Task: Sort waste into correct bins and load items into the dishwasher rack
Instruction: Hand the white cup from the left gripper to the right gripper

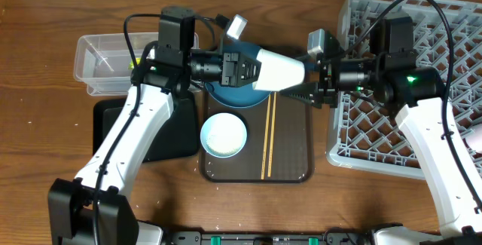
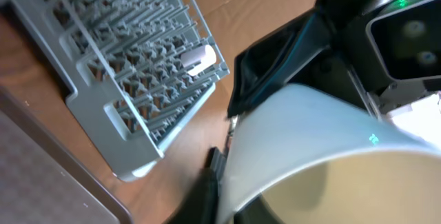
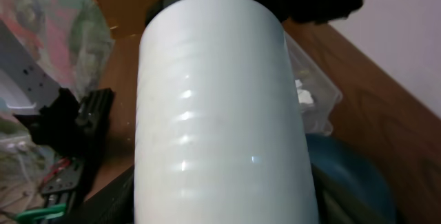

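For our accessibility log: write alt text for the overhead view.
The left gripper holds a pale cup sideways above a blue bowl, with the right gripper at its base. A brown tray carries a white bowl and chopsticks; a grey rack sits beside the right arm.

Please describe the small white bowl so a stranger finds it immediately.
Find the brown rectangular serving tray in the centre. The small round white bowl sits on its left side, toward the overhead view's bottom edge. Its neighbour, the round blue bowl, is larger and dark.
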Available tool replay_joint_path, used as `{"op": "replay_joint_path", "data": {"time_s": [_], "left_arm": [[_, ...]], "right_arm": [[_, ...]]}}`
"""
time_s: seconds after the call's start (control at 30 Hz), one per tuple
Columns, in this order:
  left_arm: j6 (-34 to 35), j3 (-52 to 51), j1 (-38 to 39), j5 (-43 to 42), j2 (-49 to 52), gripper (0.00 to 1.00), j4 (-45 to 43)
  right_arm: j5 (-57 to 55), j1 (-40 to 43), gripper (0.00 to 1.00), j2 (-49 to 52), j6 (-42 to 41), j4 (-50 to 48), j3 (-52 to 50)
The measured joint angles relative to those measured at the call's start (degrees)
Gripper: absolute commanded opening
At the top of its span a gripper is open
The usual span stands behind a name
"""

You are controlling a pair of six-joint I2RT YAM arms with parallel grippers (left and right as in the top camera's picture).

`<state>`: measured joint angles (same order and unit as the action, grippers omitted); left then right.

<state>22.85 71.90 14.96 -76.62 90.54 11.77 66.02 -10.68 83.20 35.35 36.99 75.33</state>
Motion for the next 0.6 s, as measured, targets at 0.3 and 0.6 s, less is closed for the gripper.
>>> {"op": "replay_joint_path", "data": {"time_s": [0.3,0.6], "left_arm": [[-1.16,0.02,0.15,15.41,0.00,0.49,10.45],[-4.96,-0.20,-0.85,51.71,-2.27,0.55,25.77]], "right_arm": [[-11.69,2.51,0.20,0.00,-8.66,0.42,0.00],[-45.09,15.80,0.02,-0.48,-23.61,12.87,2.67]]}}
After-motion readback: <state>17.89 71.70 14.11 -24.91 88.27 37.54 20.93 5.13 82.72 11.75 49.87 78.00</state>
